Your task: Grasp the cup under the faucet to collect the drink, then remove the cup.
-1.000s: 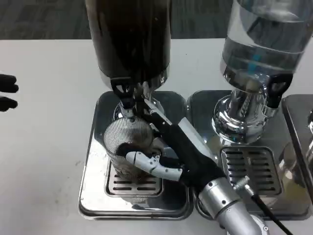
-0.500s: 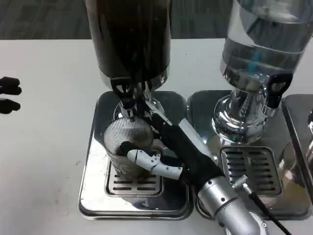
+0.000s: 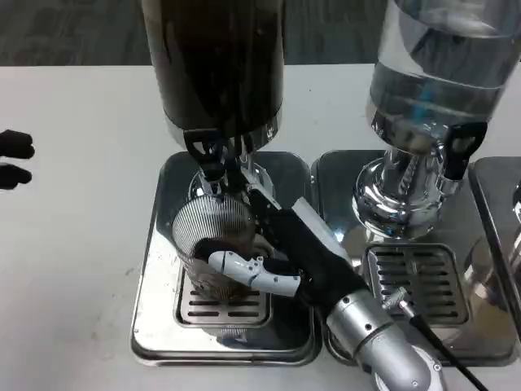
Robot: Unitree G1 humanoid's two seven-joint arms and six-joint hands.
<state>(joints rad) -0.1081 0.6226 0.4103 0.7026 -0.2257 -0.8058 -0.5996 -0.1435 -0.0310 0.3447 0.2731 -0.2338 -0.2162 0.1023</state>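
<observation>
One hand matters here: our right hand is spread open beside the cup, which stands upright at its fingertips, directly beneath the dark dispenser's faucet. Our left hand waits well apart, so we judge the right should grasp the cup under the faucet.

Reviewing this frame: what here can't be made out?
- Head view: part of the near side of the cup is hidden behind the right robot hand.
- Left robot hand: cut off by the picture's left edge, only dark fingertips show.
- Drink level in the cup: unreadable, and so is any flow from the faucet.
</observation>
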